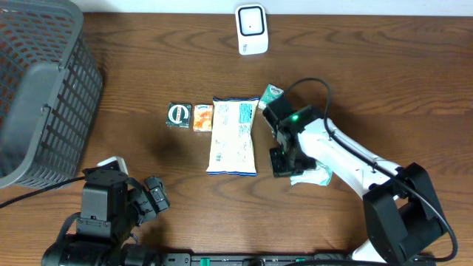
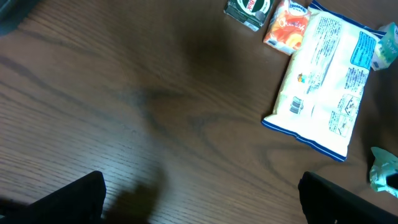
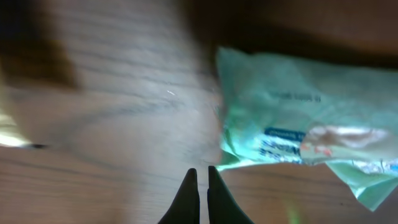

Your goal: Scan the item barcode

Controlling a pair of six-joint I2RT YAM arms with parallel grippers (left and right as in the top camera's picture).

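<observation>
The right gripper (image 3: 200, 171) fills the bottom of its own wrist view, its two dark jaws pressed together with only a hairline between them. The mint packet (image 3: 298, 112) lies on the table (image 1: 369, 59) just right of the tips, its near corner all but touching them. No part of it shows between the jaws, and the blur hides whether an edge is pinched. The packet is crumpled, with some blue print on its face.

From overhead, the right arm reaches in from the lower right corner, and the mint packet peeks out from under it, right of the bag (image 1: 233, 137). The bag is white and blue and lies flat at mid-table, long side running away from the arms. An orange carton (image 1: 203, 117) touches its upper left corner, and a dark packet (image 1: 179, 114) with a round logo sits just left of that. A small green box (image 1: 270, 94) lies at the bag's upper right corner, near the right arm's wrist.

The scanner (image 1: 251, 29), white and upright, stands at the far edge, well apart from the mint packet. A grey basket (image 1: 44, 96) takes up the far left corner.

The left gripper (image 2: 202, 186) hangs over bare wood at the lower left, jaws spread wide and holding nothing
</observation>
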